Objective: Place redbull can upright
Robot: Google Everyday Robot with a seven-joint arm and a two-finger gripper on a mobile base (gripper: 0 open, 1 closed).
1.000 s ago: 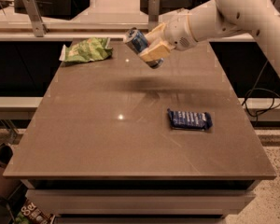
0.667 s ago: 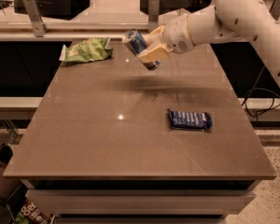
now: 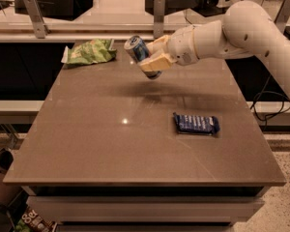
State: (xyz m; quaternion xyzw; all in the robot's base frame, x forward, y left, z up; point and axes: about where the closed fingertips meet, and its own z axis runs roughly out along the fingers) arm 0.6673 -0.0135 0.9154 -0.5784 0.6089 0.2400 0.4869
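Observation:
The redbull can (image 3: 137, 50) is a slim blue and silver can held in the air over the far middle of the table (image 3: 111, 144). It is tilted, with its silver top pointing up and to the left. My gripper (image 3: 151, 59) comes in from the right on the white arm and is shut on the can's lower half. The can hangs clear above the tabletop, with its shadow on the surface below.
A green chip bag (image 3: 89, 52) lies at the far left corner of the table. A flat dark-blue snack wrapper (image 3: 196, 124) lies right of the middle. A rail with metal posts (image 3: 158, 8) runs behind the table's far edge.
The gripper and can have shifted slightly to the left and a little lower. The can stays tilted in the grip. The bag and wrapper have not moved.

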